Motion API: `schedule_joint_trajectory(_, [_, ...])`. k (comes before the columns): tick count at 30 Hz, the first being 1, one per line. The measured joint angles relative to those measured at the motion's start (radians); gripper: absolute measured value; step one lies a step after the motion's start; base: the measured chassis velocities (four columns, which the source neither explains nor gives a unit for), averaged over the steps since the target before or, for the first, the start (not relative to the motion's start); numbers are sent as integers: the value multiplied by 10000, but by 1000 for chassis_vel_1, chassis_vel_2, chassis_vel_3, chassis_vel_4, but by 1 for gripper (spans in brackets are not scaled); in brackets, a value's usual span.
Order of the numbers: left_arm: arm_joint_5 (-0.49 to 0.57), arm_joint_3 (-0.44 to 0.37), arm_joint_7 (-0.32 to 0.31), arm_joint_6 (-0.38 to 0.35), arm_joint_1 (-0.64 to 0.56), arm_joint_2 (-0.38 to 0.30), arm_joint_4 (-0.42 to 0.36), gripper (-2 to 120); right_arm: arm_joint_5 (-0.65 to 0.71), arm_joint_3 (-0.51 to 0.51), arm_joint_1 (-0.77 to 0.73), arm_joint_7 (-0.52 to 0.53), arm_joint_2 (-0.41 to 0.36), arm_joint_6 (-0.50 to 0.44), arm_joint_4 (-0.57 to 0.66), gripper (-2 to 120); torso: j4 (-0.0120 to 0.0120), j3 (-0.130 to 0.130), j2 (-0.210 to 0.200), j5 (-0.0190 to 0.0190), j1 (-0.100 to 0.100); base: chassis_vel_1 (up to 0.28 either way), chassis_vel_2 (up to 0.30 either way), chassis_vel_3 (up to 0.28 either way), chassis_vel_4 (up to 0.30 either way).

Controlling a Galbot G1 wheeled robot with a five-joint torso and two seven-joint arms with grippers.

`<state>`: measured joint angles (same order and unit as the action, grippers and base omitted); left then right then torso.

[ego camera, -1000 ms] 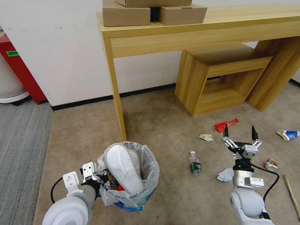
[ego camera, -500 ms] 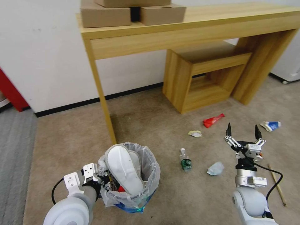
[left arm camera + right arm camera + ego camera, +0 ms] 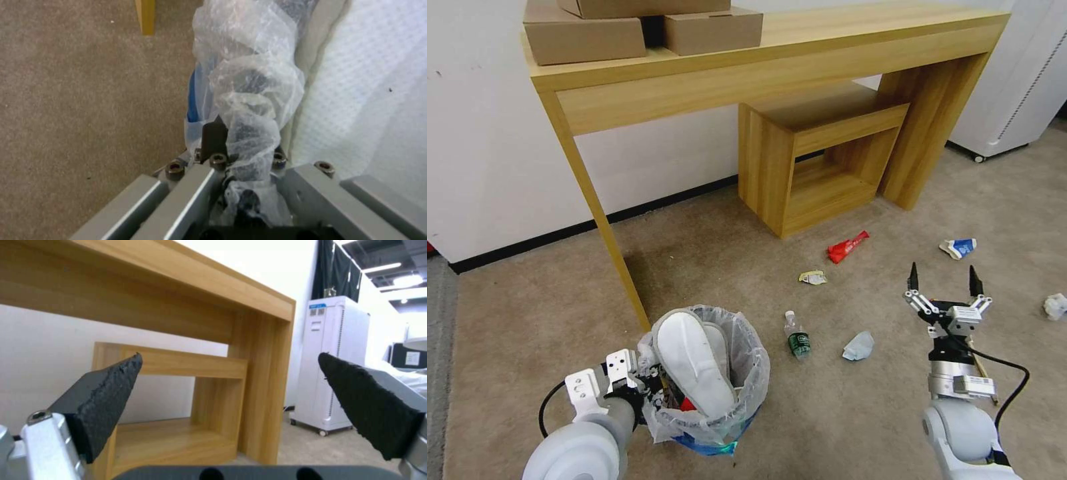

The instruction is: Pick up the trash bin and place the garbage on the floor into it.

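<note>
One trash bin present, containing two white slippers. Loose on the carpet: one red wrapper, one small clear bottle, one blue-white carton, one wooden stick. Three cardboard boxes on one table. Two grippers: left, right.

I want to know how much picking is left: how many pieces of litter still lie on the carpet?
7, maybe more hidden: clear bottle, blue-white scrap, yellowish wrapper, red wrapper, blue-white carton, crumpled paper, wooden stick behind the right gripper.
</note>
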<state>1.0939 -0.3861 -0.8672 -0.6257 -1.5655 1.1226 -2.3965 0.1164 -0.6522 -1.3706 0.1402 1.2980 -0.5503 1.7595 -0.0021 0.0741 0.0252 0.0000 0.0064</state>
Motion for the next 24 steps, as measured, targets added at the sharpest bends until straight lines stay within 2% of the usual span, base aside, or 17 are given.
schedule_joint_trajectory(9, [-180,107,64,-16,-2,59,36,0,-33,92,91,-66,22,-106,-179,100,0,0,0,0,-1,-4,4,7,-3])
schedule_joint_trajectory(13, [-270,161,87,-18,-2,81,56,0,-23,105,111,-78,8,-115,-185,100,-1,-1,0,2,-1,-111,92,87,-91])
schedule_joint_trajectory(24, [-490,304,134,-29,-25,186,75,0,-56,121,134,-17,-90,-131,-167,100,1,3,0,1,0,-159,182,167,-155])
